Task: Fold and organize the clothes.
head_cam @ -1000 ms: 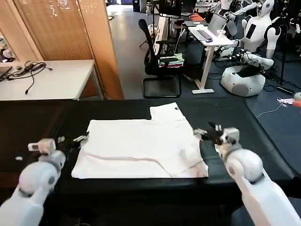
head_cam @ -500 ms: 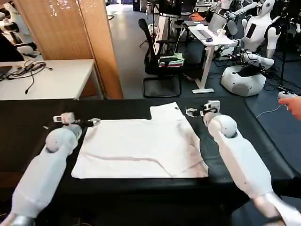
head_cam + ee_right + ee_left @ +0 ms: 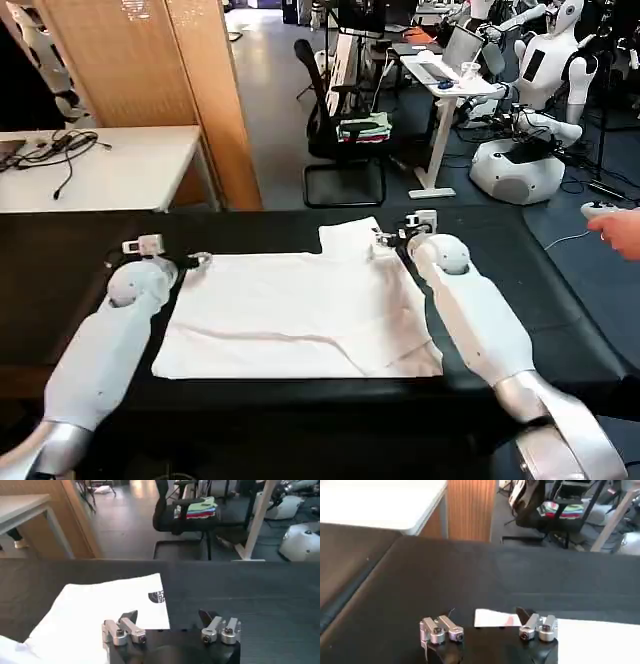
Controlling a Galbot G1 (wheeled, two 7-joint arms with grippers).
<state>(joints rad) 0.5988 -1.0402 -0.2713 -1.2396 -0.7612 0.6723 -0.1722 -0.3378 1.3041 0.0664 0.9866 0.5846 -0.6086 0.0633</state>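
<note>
The T-shirt (image 3: 300, 305) lies flat on the black table (image 3: 60, 250), reaching its near edge. The left gripper (image 3: 192, 262) sits spread at the shirt's far left corner; the right gripper (image 3: 385, 238), also spread, at its far right corner.

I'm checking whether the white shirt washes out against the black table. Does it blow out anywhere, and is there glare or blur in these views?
Head view: the T-shirt is bright, yet its creases still read on the matte black table. Left wrist view: the white desk behind is overexposed. Right wrist view: the print stays sharp; the floor behind shows window glare.
</note>
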